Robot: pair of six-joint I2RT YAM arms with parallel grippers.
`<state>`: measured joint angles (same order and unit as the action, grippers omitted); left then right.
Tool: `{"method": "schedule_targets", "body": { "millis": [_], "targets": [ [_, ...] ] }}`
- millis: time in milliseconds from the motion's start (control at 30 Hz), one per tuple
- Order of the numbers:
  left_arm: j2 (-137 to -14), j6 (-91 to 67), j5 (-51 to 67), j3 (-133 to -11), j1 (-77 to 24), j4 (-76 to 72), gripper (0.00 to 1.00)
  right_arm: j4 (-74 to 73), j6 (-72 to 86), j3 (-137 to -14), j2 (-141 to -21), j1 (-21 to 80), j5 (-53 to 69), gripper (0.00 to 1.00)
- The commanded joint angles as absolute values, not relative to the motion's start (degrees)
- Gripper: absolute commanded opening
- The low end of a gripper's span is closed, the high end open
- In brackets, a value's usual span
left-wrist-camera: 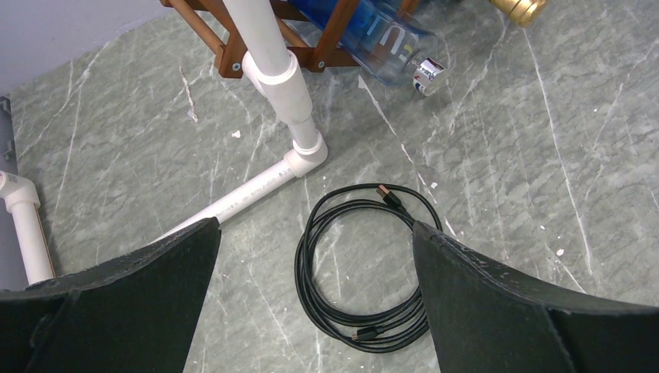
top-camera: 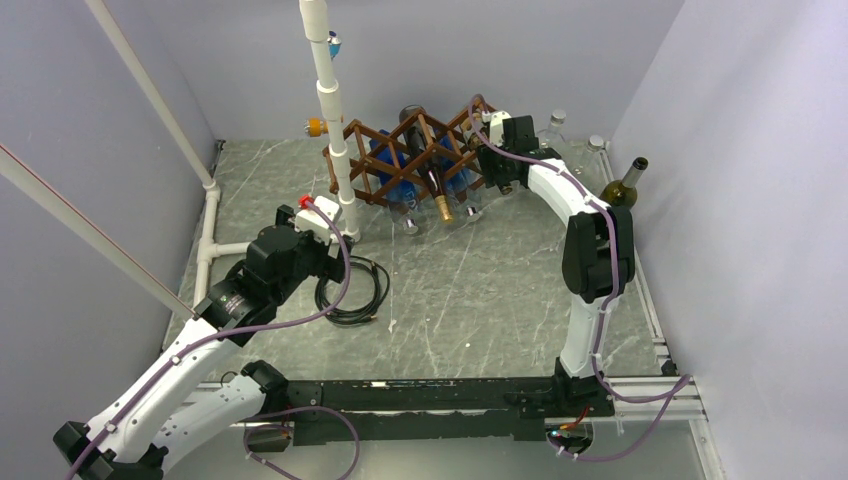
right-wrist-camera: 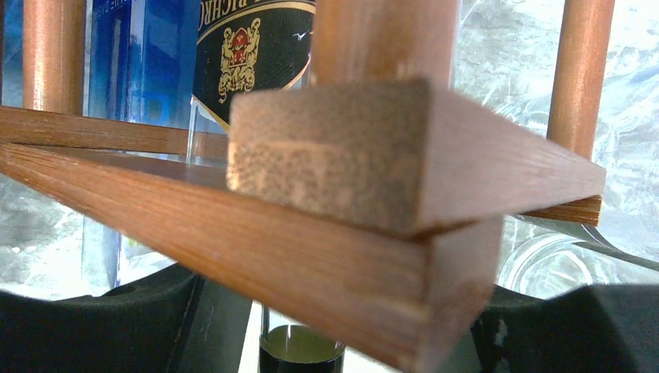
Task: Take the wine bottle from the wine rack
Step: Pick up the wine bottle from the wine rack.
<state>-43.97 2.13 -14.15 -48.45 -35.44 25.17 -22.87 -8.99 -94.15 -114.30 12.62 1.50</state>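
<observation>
The dark brown lattice wine rack [top-camera: 400, 150] stands at the back middle of the table. A dark wine bottle [top-camera: 437, 190] with a gold cap lies in it among blue bottles [top-camera: 400, 185]. My right gripper [top-camera: 497, 170] is at the rack's right end. In the right wrist view, the rack's slats [right-wrist-camera: 334, 202] fill the frame. Below them a dark bottle neck [right-wrist-camera: 299, 353] sits between my right gripper's [right-wrist-camera: 346, 311] fingers [right-wrist-camera: 116, 326], with a sliver of gap on its left. My left gripper [top-camera: 318, 215] hangs wide open and empty.
A white PVC pipe frame [top-camera: 330, 110] stands just left of the rack. A coiled black cable [left-wrist-camera: 361, 264] lies under my left gripper [left-wrist-camera: 315, 233]. An olive-green bottle [top-camera: 622, 185] stands upright by the right wall. Clear bottles [top-camera: 555, 125] stand to the right of the rack.
</observation>
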Motion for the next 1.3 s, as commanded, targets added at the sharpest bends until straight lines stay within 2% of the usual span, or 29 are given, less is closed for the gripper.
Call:
{"method": "schedule_targets", "body": {
  "millis": [0, 467, 567, 633, 833, 900, 967, 1267],
  "targets": [
    [-43.24, 1.74, -13.34, -48.47, -35.11, 24.92, 0.99, -20.75, -7.82, -95.81, -114.21, 12.37, 1.76, 0.60],
    [-43.00, 1.75, -13.09, -48.52, -34.94, 24.98, 0.99, -20.40, -7.04, -96.20, -114.52, 12.39, 1.33, 0.57],
    [-43.01, 1.76, -13.07, -48.51, -34.90, 24.97, 0.99, -20.32, -7.03, -96.16, -114.43, 12.38, 1.46, 0.54],
    [-42.95, 1.76, -13.09, -48.52, -34.87, 24.97, 0.99, -20.26, -6.89, -96.08, -114.36, 12.33, 1.28, 0.48],
    [-42.85, 1.79, -13.02, -48.43, -34.81, 24.92, 0.99, -19.15, -6.09, -94.17, -112.49, 12.05, 2.22, 0.10],
    [-42.76, 1.79, -12.97, -48.43, -34.80, 24.92, 0.99, -18.78, -5.55, -93.44, -111.34, 11.91, 2.81, 0.03],
    [-42.82, 1.75, -13.00, -48.43, -34.80, 24.87, 0.99, -18.48, -5.12, -92.77, -110.23, 11.76, 3.47, 0.00],
    [-42.87, 1.76, -12.85, -48.43, -34.72, 24.97, 0.99, -15.76, -3.38, -87.56, -104.10, 10.80, 7.14, 0.00]
  ]
}}
